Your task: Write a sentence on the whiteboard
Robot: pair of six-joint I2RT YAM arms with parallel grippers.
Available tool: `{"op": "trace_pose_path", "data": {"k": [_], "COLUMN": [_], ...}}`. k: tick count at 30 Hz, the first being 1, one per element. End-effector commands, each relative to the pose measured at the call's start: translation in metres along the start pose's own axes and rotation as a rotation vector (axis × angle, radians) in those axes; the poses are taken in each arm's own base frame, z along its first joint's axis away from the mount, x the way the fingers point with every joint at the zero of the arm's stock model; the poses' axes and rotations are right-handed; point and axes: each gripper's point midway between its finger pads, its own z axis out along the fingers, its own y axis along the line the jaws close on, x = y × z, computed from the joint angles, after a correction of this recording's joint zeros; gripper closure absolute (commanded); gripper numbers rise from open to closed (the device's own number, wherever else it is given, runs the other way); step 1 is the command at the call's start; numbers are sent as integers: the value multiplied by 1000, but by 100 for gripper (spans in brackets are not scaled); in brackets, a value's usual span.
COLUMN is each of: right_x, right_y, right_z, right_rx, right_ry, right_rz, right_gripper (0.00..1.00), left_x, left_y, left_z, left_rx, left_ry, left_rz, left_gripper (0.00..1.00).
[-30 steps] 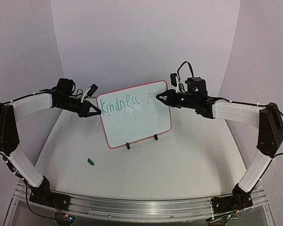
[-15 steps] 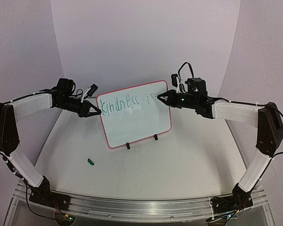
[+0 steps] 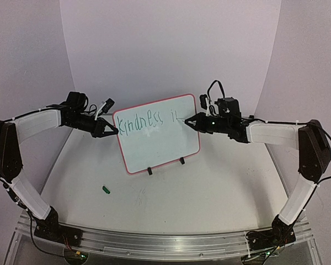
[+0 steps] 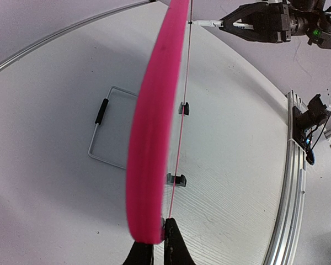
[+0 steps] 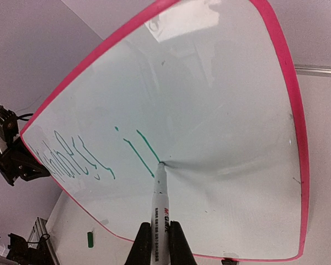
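Note:
The whiteboard, white with a red frame, stands tilted on two black feet mid-table. Green lettering, the sentence, runs along its top row and reads "Kindness i" plus one further stroke. My left gripper is shut on the board's left edge; the left wrist view shows its jaws clamping the pink frame. My right gripper is shut on a white marker. The marker's tip touches the board at the lower end of the newest green stroke.
A small green marker cap lies on the table in front of the board's left side. A wire stand props the board from behind. A metal rail runs along the near table edge.
The right gripper has dragged the marker tip down the board, leaving a new green stroke right of the "i". The left gripper and the board have not moved.

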Motion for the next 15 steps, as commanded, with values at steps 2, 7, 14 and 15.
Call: {"op": "trace_pose_path", "data": {"k": [2, 7, 14, 15], "right_x": [-3, -15, -35, -37], "right_y": [0, 8, 19, 20], "right_z": [-5, -7, -9, -9], "right_rx": [0, -18, -35, -36], "right_ry": [-16, -40, -85, -88], "right_rz": [2, -8, -28, -30], "right_gripper": [100, 100, 100, 100], "left_x": [4, 5, 5, 5], "left_y": [7, 7, 7, 7], "left_z": [0, 0, 0, 0], "left_rx": [-50, -51, -51, -52], "left_ry": [40, 41, 41, 40], "left_rz": [16, 15, 15, 16], "left_gripper": [100, 100, 100, 100]}}
